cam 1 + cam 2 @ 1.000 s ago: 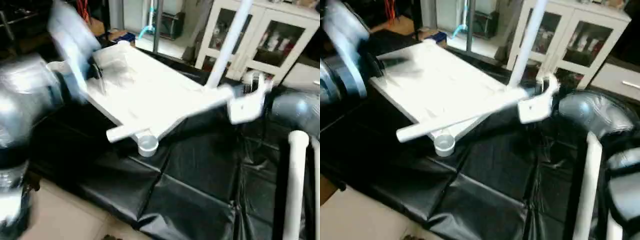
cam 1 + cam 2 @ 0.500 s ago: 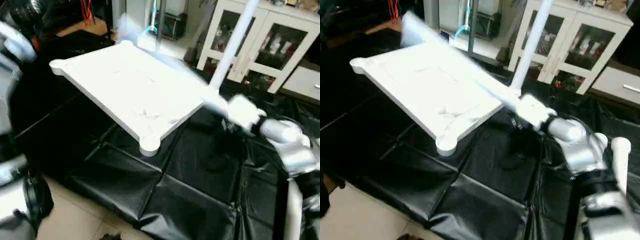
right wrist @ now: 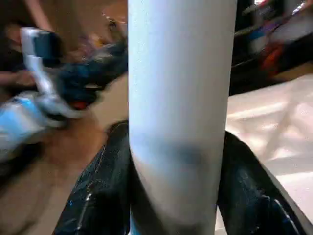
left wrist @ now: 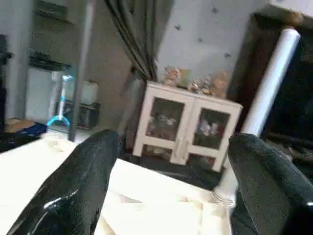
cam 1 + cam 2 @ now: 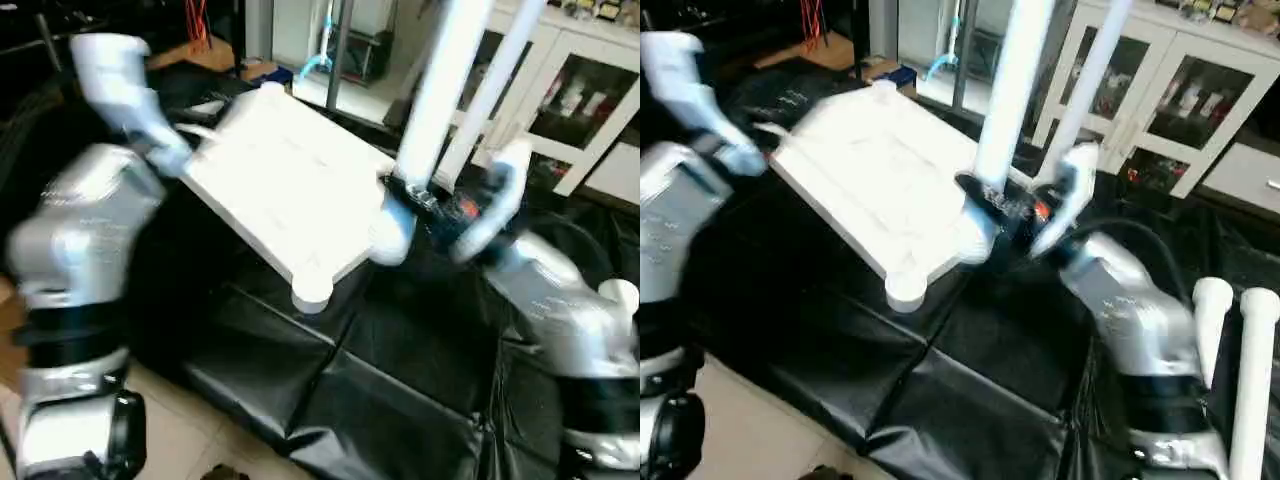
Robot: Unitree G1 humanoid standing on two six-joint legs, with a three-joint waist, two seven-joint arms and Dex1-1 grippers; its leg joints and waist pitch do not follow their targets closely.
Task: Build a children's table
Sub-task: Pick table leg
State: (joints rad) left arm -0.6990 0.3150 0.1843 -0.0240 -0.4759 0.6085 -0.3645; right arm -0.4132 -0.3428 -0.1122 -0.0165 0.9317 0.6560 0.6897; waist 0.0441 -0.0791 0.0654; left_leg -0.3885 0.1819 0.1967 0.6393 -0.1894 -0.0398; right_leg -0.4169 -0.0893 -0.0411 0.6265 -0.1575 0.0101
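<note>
lived-in room used as workspace: white glass-door cabinet [image 5: 560,110] with trinkets, curtain [image 4: 139,39], black-sheeted table [image 5: 400,390].

White tabletop [image 5: 290,190] — black cover [image 5: 400,390]

Right claw [image 5: 990,205] grips upright leg [image 5: 1012,90] at tabletop [image 5: 875,185]

The right gripper [image 3: 178,196] was clamped around a white tube leg [image 3: 181,98], one black finger on each side, holding it upright, its silver forearm [image 5: 560,310] reaching in. The left gripper [image 4: 166,196] had its black fingers [image 4: 78,191] spread wide with nothing between them.
</note>
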